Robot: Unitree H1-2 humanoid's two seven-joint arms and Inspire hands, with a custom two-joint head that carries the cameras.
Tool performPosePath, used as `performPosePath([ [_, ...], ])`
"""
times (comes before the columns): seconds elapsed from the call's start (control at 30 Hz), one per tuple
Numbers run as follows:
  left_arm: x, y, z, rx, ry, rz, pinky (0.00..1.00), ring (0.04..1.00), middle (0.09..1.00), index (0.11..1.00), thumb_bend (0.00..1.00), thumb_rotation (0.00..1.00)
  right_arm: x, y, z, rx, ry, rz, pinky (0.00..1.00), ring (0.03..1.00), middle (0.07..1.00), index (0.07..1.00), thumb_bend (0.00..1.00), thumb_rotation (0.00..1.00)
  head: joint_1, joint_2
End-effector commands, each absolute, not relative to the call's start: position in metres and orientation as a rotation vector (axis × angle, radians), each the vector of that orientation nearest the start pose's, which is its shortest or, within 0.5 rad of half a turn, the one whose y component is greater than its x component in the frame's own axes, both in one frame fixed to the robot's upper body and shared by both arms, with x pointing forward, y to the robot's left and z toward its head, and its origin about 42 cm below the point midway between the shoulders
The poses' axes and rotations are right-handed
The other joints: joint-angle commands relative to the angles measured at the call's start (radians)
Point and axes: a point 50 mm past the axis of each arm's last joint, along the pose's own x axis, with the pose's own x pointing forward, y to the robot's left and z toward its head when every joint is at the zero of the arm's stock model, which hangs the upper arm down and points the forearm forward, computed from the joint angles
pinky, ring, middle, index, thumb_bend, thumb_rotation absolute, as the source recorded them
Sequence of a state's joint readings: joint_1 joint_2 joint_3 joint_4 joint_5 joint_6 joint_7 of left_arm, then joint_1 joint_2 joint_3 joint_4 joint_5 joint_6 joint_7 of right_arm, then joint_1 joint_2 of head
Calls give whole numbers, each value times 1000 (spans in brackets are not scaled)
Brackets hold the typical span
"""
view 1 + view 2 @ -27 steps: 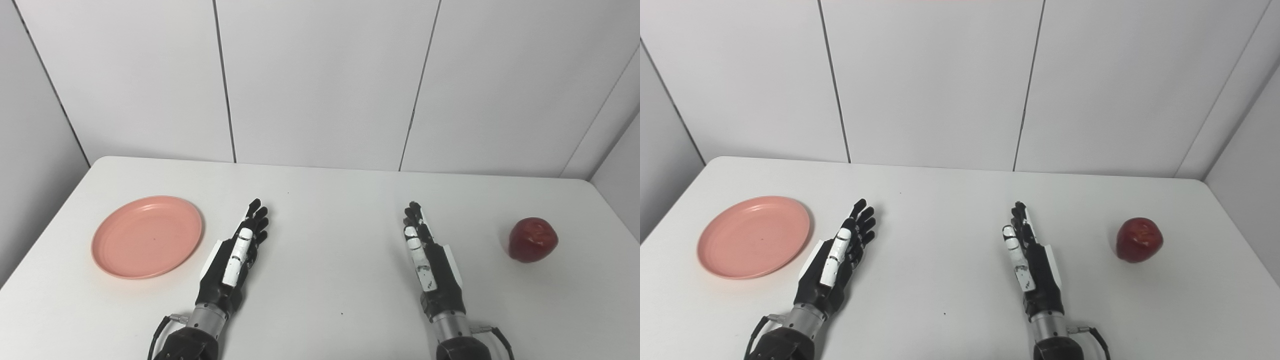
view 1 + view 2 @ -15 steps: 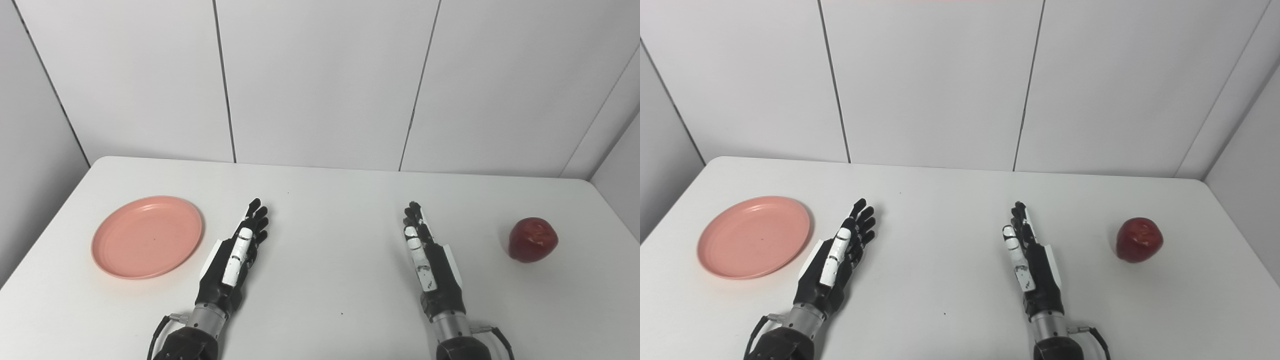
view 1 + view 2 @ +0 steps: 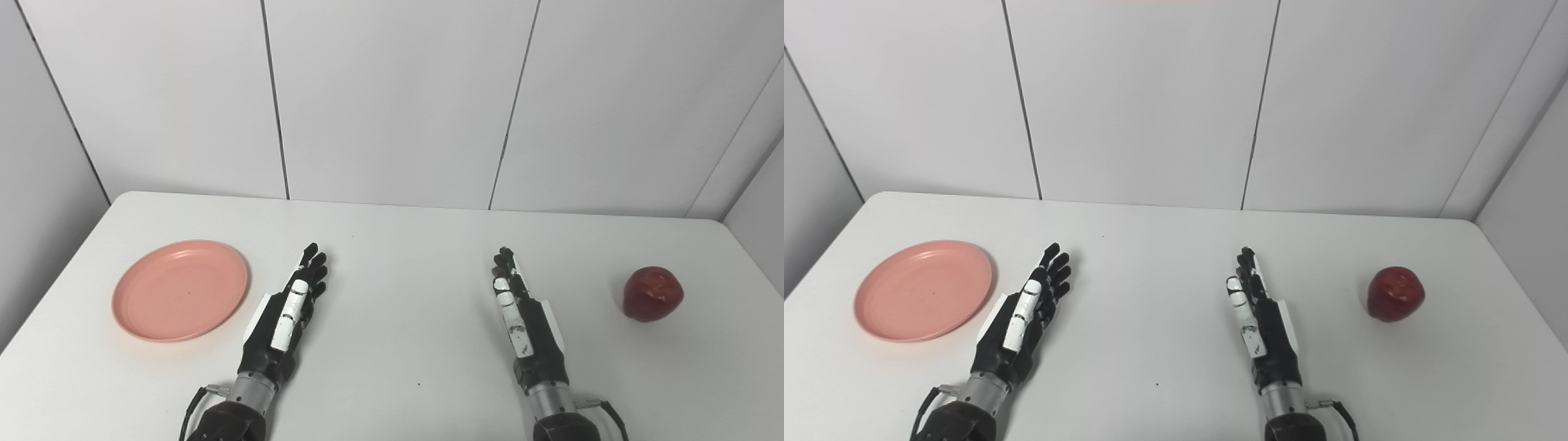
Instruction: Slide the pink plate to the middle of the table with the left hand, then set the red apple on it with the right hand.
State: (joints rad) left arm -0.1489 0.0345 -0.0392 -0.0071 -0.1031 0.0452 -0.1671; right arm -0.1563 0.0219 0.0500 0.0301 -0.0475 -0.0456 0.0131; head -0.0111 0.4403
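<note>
- The wall [image 3: 392, 98] behind my workspace is white, split by thin dark seams into panels.
- The surface [image 3: 404, 245] is a white tabletop with rounded far corners; it carries everything I am dealing with.
- The plate [image 3: 180, 290] is pink, round and shallow. It lies flat on the left part of the surface, well away from the middle, with nothing on it.
- My left hand [image 3: 286, 317] lies low over the surface just to the right of the plate, not touching it. The fingers are stretched forward and a little spread, the thumb laid along the top. It is released and grasps nothing.
- My right hand [image 3: 522, 315] lies right of the middle, well apart from the left one. Its fingers are straight and point away from me, edge-on to my eyes. It is released too, with nothing in it.
- The apple [image 3: 653, 293] is dark red and sits on the surface far to the right, near the edge. It is clear of my right hand, a gap of bare white between them, and a faint shadow lies under it.
</note>
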Motion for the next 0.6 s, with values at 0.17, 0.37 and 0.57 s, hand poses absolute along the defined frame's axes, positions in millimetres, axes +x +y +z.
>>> performPosePath([
  [0.17,333,167,152,-89,-218,-285,1000,1000,1000,1000,529,1000,332,-197,150,-27,-282,129,1000,996,992,1000,617,978,177,-28],
  [0.37,333,155,154,-98,-239,-278,1000,1000,1000,1000,559,1000,335,-210,143,4,-259,156,1000,1000,1000,1000,676,956,247,-38],
  [0.57,336,157,158,-92,-262,-265,1000,1000,1000,1000,550,1000,334,-217,143,18,-275,167,1000,1000,1000,1000,618,966,257,-45],
])
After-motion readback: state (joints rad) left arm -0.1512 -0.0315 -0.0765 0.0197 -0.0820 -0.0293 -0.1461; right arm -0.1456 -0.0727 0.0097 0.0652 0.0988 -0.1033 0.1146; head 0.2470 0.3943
